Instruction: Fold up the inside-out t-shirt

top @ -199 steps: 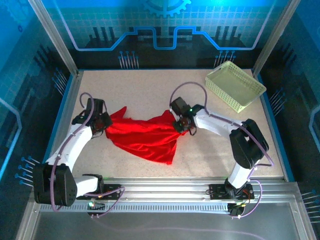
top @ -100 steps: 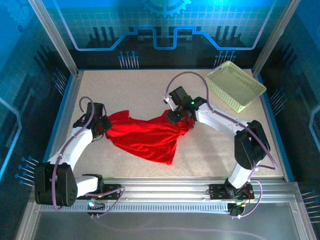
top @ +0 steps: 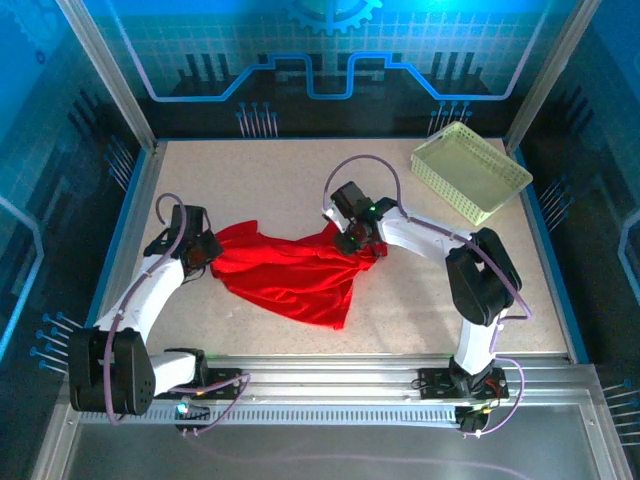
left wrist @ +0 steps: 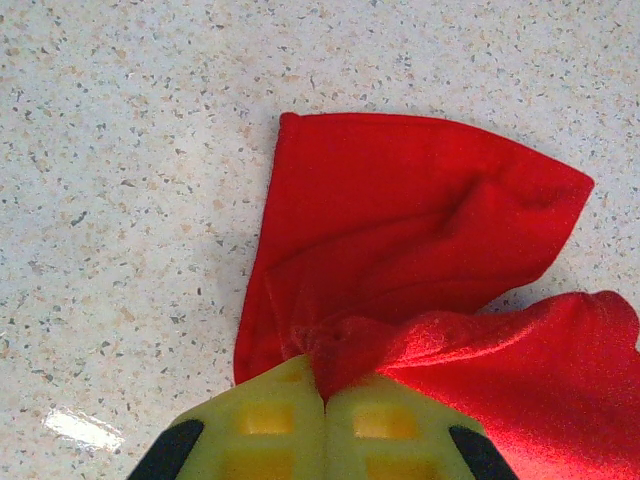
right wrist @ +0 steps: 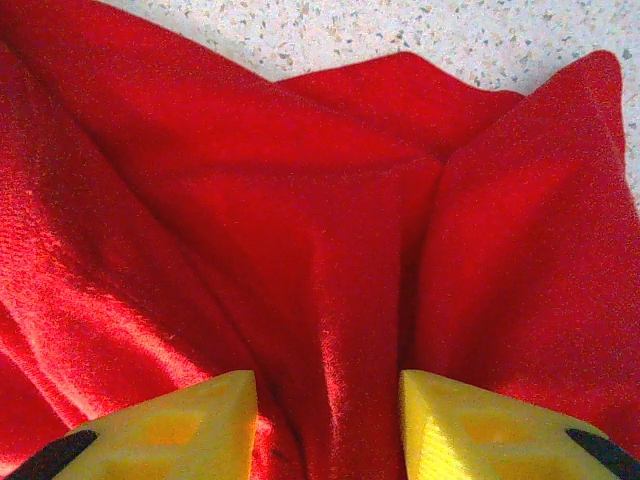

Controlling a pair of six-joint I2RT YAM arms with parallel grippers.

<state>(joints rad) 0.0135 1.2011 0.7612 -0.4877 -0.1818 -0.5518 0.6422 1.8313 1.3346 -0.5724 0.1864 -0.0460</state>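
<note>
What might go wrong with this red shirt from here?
The left gripper pinches only a small bunch of the shirt; a pull might slip it free. The right gripper stands open over a ridge of cloth, so closing may catch several layers and leave the shirt bunched rather than flat.

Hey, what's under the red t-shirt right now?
Speckled table shows all around the t-shirt, which rests on it. Anything else beneath the folds is covered, so I cannot tell.

Soft velvety cloth t-shirt [top: 290,275], smooth speckled tabletop [top: 260,180]
</note>
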